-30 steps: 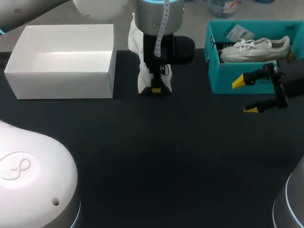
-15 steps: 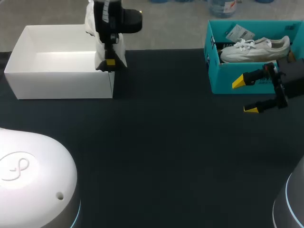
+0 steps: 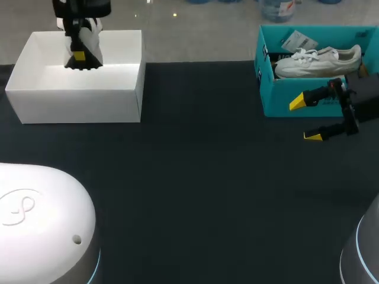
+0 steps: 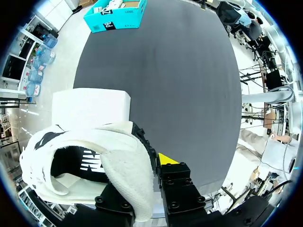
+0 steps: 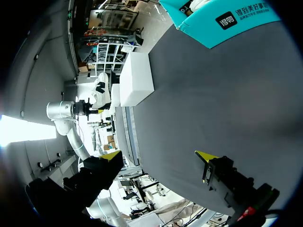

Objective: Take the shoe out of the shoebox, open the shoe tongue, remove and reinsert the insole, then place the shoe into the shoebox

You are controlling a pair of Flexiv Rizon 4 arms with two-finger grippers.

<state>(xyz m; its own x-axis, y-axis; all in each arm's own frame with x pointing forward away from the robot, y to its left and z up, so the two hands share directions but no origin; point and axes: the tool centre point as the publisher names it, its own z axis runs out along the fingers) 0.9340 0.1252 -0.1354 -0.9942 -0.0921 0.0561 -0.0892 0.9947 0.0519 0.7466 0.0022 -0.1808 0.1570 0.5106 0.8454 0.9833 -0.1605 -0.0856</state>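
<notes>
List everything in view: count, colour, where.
table: 1, black, under everything
white box: 1, white, open, far left of the table
teal box: 1, teal, open, far right of the table
sneaker: 1, white with laces, lying inside the teal box
paper tag: 1, white, inside the teal box behind the sneaker
held shoe: 1, white with black lining, hanging above the white box
left gripper: 1, black with yellow tips, shut on the held shoe
right gripper: 1, black with yellow tips, open and holding nothing, in front of the teal box
</notes>
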